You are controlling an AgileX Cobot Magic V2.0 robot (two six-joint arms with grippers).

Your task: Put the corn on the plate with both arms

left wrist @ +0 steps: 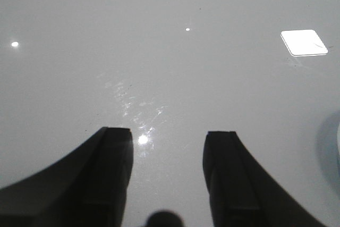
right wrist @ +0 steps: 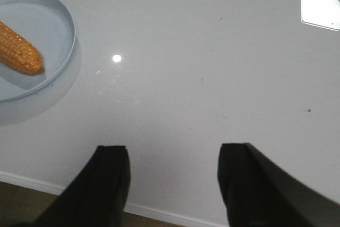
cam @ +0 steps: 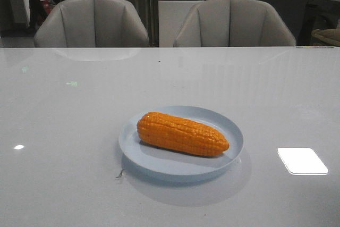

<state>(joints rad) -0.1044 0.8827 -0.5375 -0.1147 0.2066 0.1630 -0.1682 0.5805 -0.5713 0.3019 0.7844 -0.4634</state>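
Note:
The orange corn (cam: 181, 134) lies on its side in the pale-blue plate (cam: 223, 122) at the middle of the white table, tapered end to the right. The right wrist view shows the corn's tip (right wrist: 20, 50) and part of the plate (right wrist: 58, 14). The plate's edge just shows in the left wrist view (left wrist: 337, 142). My left gripper (left wrist: 167, 135) is open and empty over bare table. My right gripper (right wrist: 172, 151) is open and empty above the table's near edge, apart from the plate. Neither arm shows in the front view.
Two grey chairs (cam: 93, 22) (cam: 234, 22) stand behind the table's far edge. The table's front edge (right wrist: 170, 215) and brown floor show below my right gripper. Bright light reflections (cam: 302, 160) lie on the glossy tabletop.

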